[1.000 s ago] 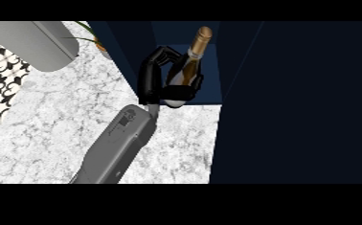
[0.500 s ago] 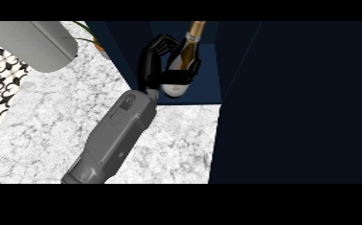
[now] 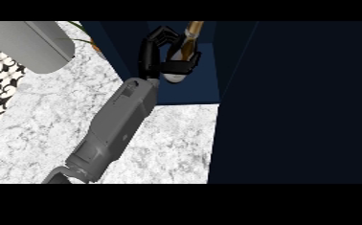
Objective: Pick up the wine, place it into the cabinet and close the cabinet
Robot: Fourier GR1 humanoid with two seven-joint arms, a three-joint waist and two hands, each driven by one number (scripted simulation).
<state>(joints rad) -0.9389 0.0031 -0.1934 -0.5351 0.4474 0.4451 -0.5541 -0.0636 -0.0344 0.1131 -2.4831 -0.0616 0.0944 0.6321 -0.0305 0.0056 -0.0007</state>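
The wine bottle [image 3: 185, 47] leans inside the open dark blue cabinet [image 3: 189, 94], its golden neck pointing up and its pale base low. My left hand [image 3: 151, 51] is shut on the bottle's body, fingers curled round it from the left, with the thumb band across its lower part. The grey forearm [image 3: 117, 123] runs up from the lower left over the marble counter [image 3: 173, 142]. The hand hides much of the bottle's middle. No right hand shows.
The cabinet's dark door [image 3: 297, 104] stands open and fills the right side. A rounded grey form [image 3: 35, 44] lies at the upper left. A black-and-white patterned surface [image 3: 7, 78] shows at the left edge, and a thin plant stem [image 3: 88, 42] beside the cabinet wall.
My left hand has carried the bottle up and deeper into the cabinet, and the forearm has stretched further forward across the counter.
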